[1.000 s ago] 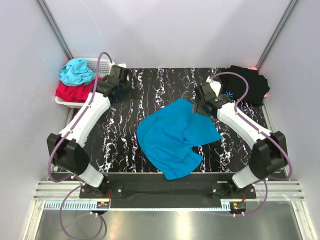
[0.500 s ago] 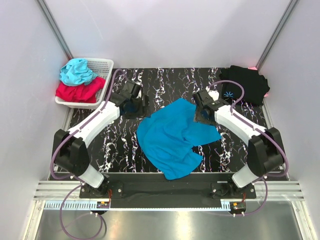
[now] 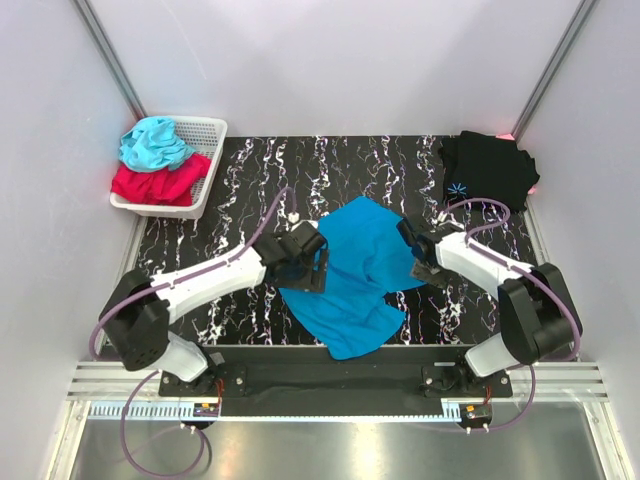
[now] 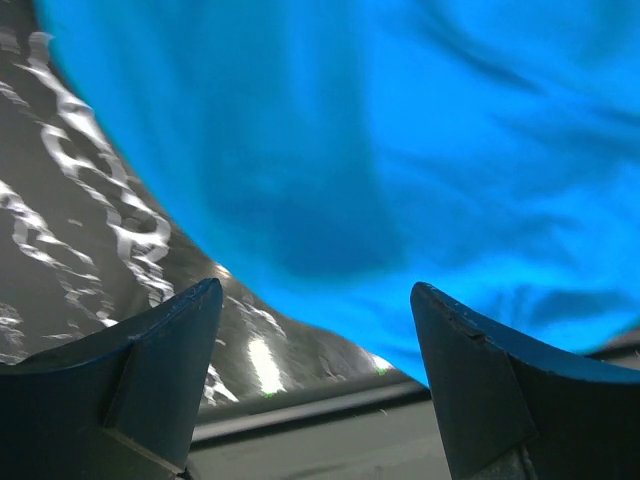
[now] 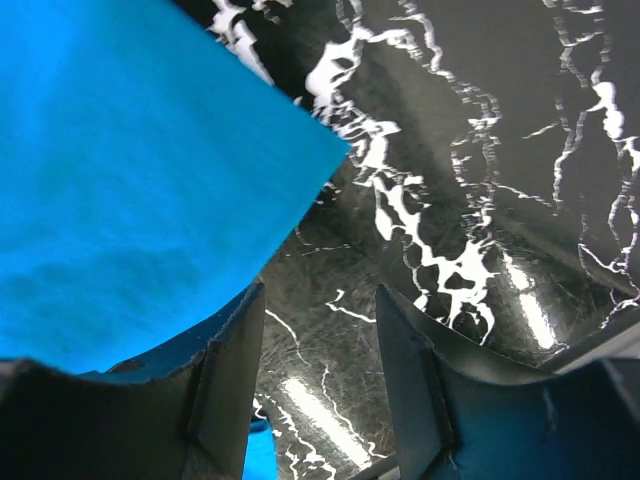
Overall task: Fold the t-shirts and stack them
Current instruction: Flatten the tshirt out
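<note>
Overlooking view, top external: entries follow.
Table (image 3: 340, 165): black top with white marbling, walled by pale panels.
Blue t-shirt (image 3: 360, 265): lies rumpled and part-folded at the table's middle, its lower end reaching towards the near edge.
Black t-shirt (image 3: 490, 170): folded in the far right corner, well apart from the blue one; pale-blue starburst print (image 3: 457, 189) shows on its near left part.
Basket (image 3: 205, 135): white, far left corner; holds a turquoise cloth (image 3: 152, 142) and a red cloth (image 3: 150, 185).
Left gripper (image 3: 308, 268): over the left edge of the blue t-shirt; its opening cannot be read from above.
Right gripper (image 3: 418, 258): at the right edge of the blue t-shirt, low over the table.

View, left wrist: entries follow.
Left gripper (image 4: 315, 300): jaws apart, nothing between them.
Fingers (image 4: 160, 370): dark, at the bottom of the view.
Blue t-shirt (image 4: 400, 150): fills most of the view beyond the fingertips, wrinkled; its edge runs diagonally across the gap.
Table (image 4: 70, 220): marbled surface bare at the left.

View, right wrist: entries follow.
Right gripper (image 5: 320, 300): jaws apart, bare table showing in the gap.
Blue t-shirt (image 5: 130, 180): a pointed corner lies flat at the left, just beside the left finger (image 5: 225, 380); whether they touch cannot be told.
Table (image 5: 480, 150): exposed over the right half.
</note>
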`<action>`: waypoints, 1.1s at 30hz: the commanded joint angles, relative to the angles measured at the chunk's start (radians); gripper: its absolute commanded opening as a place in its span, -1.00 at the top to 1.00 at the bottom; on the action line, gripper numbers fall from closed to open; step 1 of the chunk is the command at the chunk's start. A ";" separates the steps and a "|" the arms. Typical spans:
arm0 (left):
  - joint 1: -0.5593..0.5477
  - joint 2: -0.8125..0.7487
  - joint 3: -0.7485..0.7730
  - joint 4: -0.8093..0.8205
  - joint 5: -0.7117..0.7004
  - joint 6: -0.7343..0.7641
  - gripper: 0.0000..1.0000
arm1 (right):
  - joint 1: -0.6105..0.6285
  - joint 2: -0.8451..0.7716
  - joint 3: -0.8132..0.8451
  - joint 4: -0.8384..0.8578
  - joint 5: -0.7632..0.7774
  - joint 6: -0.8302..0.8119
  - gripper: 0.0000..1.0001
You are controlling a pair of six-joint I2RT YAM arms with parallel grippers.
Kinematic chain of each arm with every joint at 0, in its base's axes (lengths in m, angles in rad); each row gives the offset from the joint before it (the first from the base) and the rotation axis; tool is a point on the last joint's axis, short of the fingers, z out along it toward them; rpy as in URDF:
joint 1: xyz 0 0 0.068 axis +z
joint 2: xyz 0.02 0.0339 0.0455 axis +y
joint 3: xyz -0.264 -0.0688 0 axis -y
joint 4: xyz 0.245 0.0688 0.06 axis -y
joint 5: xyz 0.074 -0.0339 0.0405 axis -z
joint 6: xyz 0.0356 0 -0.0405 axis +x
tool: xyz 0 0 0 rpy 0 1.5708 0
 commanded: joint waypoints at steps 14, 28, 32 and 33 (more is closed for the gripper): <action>-0.258 -0.007 0.062 0.053 -0.092 -0.087 -0.64 | -0.144 -0.098 -0.115 0.168 -0.130 -0.077 -0.05; -0.286 0.033 0.117 0.090 -0.043 -0.057 -0.66 | -0.210 -0.069 -0.064 0.259 -0.244 -0.197 -0.08; -0.291 0.035 0.117 0.090 -0.043 -0.063 -0.66 | -0.214 -0.076 -0.081 0.257 -0.247 -0.175 -0.09; -0.292 0.036 0.119 0.090 -0.041 -0.064 -0.66 | -0.216 -0.078 -0.089 0.256 -0.238 -0.168 -0.09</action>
